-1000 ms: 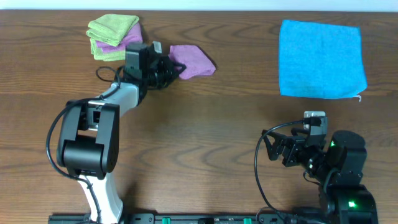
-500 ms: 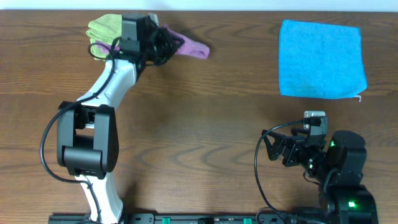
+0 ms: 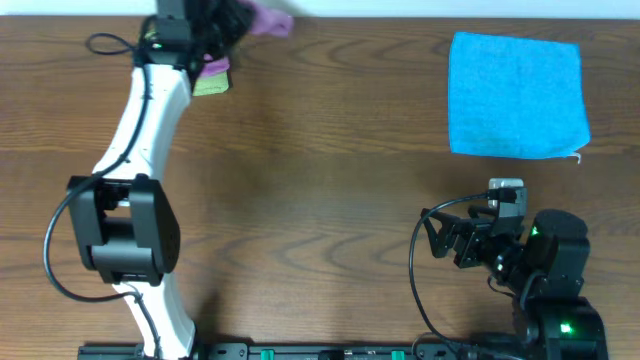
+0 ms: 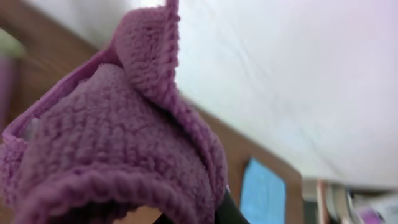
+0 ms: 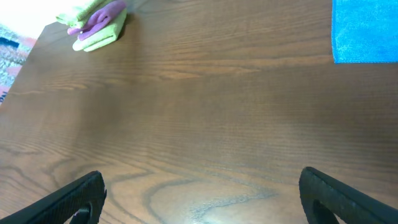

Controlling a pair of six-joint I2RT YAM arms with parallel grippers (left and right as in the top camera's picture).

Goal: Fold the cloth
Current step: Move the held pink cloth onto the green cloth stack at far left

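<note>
Dark brown wood-grain table point(image 3: 330, 200) fills overhead view; grain runs left to right in long wavy figure. Narrow white strip point(image 3: 450, 8) beyond far edge, plain and featureless. Left wrist view: broad white surface point(image 4: 298, 74) behind far edge, blurred; wall or floor, cannot tell. Blurred clutter point(image 4: 367, 205) at lower right of that view, unidentifiable. Right wrist view: blue-and-red patterned patch point(image 5: 9, 46) beyond far left corner, pale brightness above it. Light soft, even; faint sheen on mid-tabletop.

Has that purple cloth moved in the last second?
Yes. The purple cloth moved toward the overhead picture's top edge and slightly leftward, farther from the unmoved blue towel.
</note>
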